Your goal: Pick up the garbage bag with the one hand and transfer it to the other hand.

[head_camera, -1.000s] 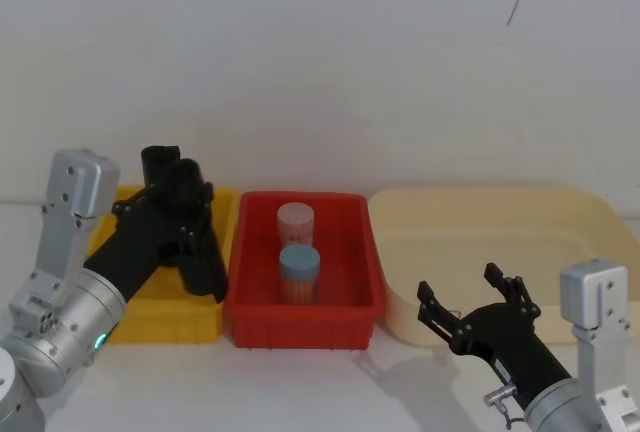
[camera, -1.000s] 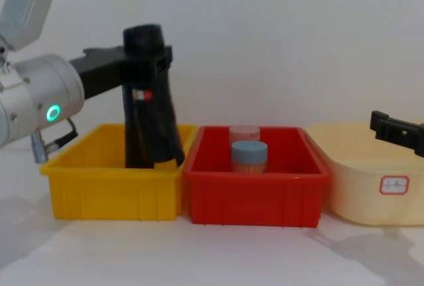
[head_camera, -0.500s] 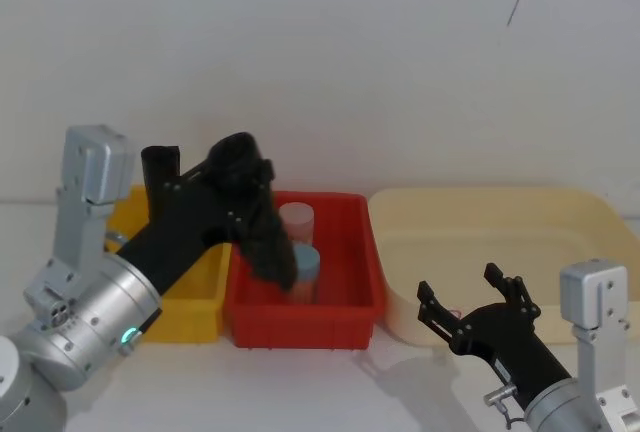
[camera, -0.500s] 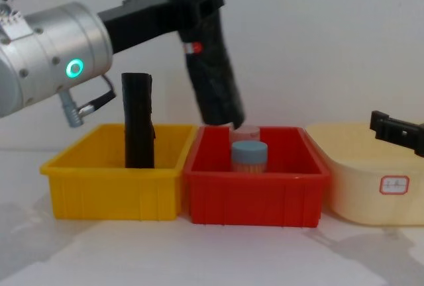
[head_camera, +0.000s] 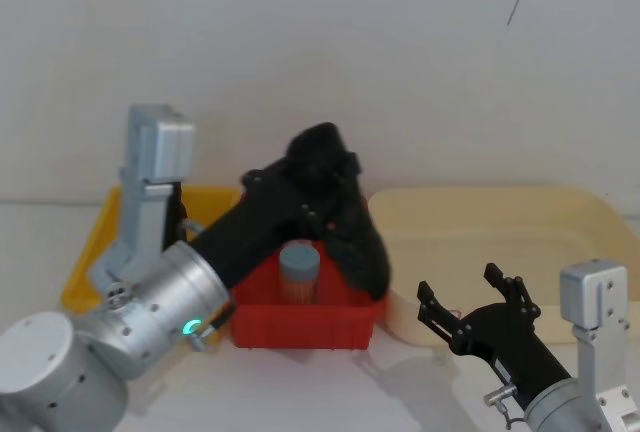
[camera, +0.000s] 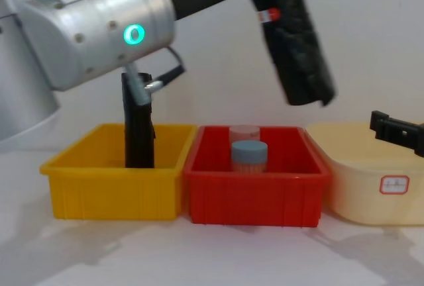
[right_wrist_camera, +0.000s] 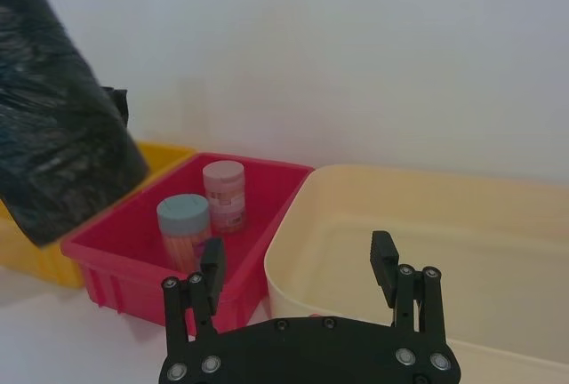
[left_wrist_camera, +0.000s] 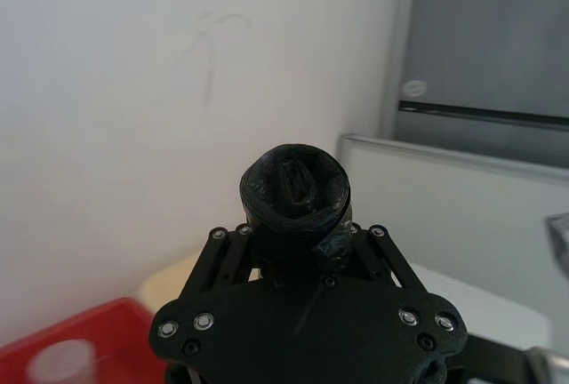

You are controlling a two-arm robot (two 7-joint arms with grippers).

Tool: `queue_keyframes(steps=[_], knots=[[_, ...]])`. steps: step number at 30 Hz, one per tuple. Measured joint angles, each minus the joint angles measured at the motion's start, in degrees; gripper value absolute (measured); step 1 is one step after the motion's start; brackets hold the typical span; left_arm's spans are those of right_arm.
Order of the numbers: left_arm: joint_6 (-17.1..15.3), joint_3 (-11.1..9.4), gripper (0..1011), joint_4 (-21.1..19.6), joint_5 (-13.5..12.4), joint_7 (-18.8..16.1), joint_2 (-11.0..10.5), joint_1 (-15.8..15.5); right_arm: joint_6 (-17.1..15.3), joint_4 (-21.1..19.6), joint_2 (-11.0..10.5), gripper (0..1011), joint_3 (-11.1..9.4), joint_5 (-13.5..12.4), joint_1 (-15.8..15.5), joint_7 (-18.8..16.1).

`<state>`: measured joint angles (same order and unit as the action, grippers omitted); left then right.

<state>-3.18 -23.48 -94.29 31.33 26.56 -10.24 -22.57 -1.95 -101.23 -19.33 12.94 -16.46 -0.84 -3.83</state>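
Logging head view: left gripper (head_camera: 318, 200) clamped on the tilted garbage bag (head_camera: 362, 252), held aloft over the red bin's (head_camera: 300, 327) 3 o'clock edge; right gripper (head_camera: 458, 284), fingers apart, sits at 4 o'clock. Chest view: garbage bag at 1 o'clock above the red bin. Right wrist view: garbage bag well apart from the right gripper.

The left gripper (head_camera: 318, 184), a black angular 2-finger unit on a thick silver-grey arm (head_camera: 150, 302) with a glowing teal ring light, is raised above the red plastic bin (head_camera: 300, 330). Its fingers are clamped on the upper part of the garbage bag (head_camera: 360, 247), a matte black cylindrical roll. The roll is tilted, with its lower end toward the robot's right, over the bin's right edge. 1 jar with a blue-grey lid (head_camera: 299, 270) stands in the red bin. The yellow plastic bin (head_camera: 92, 252) sits left of the red bin, partly hidden by the arm. The cream plastic tub (head_camera: 500, 214) sits right of the red bin. The right gripper (head_camera: 457, 282), black with 2 notched fingers spread apart, is low at the right, in front of the tub.
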Motion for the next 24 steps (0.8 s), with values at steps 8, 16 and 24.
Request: queue_keyframes(steps=[8, 16, 24], knots=[[-3.19, -3.04, 365, 3.35, 3.40, 1.79, 3.69, -2.67, 0.00, 0.00, 0.00, 1000, 0.00, 0.00, 0.00, 0.00], [-4.78, -5.35, 365, 6.30, 5.21, 2.75, 6.21, -4.85, 0.00, 0.00, 0.00, 1000, 0.00, 0.00, 0.00, 0.00], [-5.09, -6.50, 365, 7.54, 6.09, 3.30, 7.22, -6.01, 0.00, 0.00, 0.00, 1000, 0.00, 0.00, 0.00, 0.00]])
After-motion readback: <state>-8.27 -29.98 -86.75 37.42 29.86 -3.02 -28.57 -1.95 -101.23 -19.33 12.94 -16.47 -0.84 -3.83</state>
